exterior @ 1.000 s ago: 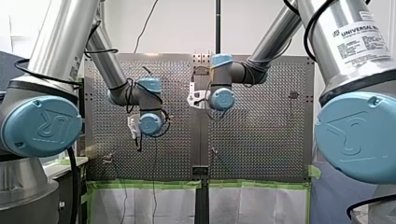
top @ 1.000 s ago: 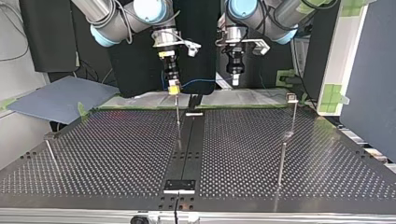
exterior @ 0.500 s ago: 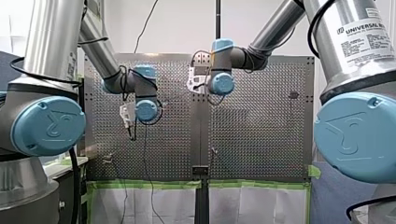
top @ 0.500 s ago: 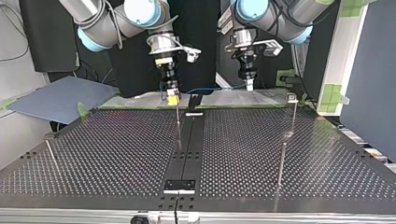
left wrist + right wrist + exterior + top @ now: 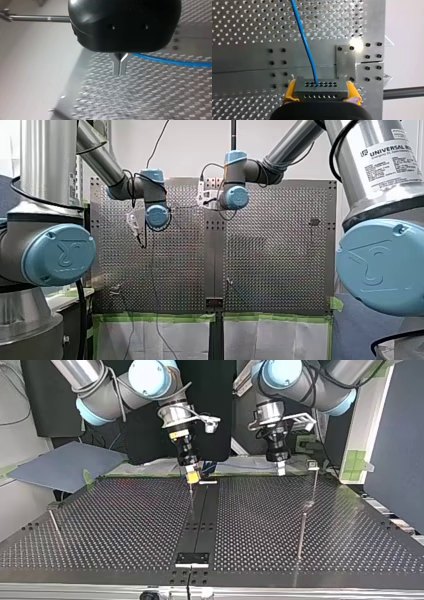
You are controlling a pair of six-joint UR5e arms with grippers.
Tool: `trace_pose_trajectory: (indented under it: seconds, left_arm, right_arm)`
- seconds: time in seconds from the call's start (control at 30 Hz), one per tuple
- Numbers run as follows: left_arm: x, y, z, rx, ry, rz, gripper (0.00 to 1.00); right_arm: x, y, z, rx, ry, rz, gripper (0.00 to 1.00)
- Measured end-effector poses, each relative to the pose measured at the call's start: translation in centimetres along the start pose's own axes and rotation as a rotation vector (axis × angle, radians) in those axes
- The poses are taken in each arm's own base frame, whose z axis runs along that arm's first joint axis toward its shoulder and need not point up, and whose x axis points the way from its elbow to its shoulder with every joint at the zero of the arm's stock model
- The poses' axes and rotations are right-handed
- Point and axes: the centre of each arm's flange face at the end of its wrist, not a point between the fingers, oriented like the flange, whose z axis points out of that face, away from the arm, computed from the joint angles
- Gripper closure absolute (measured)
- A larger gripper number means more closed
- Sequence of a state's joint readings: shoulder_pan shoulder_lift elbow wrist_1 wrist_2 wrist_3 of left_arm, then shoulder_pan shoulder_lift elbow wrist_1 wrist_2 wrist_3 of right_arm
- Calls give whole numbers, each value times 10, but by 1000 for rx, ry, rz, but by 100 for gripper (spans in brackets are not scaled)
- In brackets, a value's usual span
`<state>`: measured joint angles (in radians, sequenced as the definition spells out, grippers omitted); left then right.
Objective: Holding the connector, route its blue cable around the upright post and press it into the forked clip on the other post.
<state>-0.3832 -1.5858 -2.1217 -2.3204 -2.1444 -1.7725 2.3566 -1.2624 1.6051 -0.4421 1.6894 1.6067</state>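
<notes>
So, front view first: my left arm (image 5: 157,215) and my right arm (image 5: 235,197) both reach out over the perforated table (image 5: 275,250), with their wrists near each other toward its far end. Neither set of fingers really shows from here. In the top view my right gripper (image 5: 192,476) hangs at the middle of the table's far edge, yellow at the tip, right above a thin upright post (image 5: 190,494). My left gripper (image 5: 280,467) points down at the view's right, just beside the clip post (image 5: 314,480), which has a small head on top. Both grippers are too small in this view to read their jaws. In the left wrist view the metal fingers (image 5: 120,67) sit tip to tip with no gap between them. The blue cable (image 5: 175,61) meets them up at their base, where they fork, and runs off to one side above the table. Honestly I can't tell if it's actually pinched there. A thin rod (image 5: 37,18) also shows off to the side of the black gripper body. In the right wrist view the yellow pads (image 5: 289,93) are clamped on either side of the grey connector (image 5: 320,90). The cable comes out of one of the connector's holes and runs away ahead of the gripper, to the left of a small metal plate (image 5: 345,61) bolted to the table.
</notes>
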Motion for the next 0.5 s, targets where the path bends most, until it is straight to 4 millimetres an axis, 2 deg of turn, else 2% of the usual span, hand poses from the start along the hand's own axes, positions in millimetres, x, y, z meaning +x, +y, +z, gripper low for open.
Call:
trace_pose_trajectory:
  seconds: [0.13, 0.33, 0.5]
  left_arm:
    - [-29, -2, 12, -32, -41, -17, 100]
    - [-65, 1, 19, -84, -81, -9, 100]
    - [-84, 2, 18, -97, -88, 1, 100]
  right_arm:
    - [14, 1, 8, 0, 8, 3, 100]
    - [34, 3, 18, 1, 22, 4, 100]
    - [50, 3, 25, 7, 36, 6, 100]
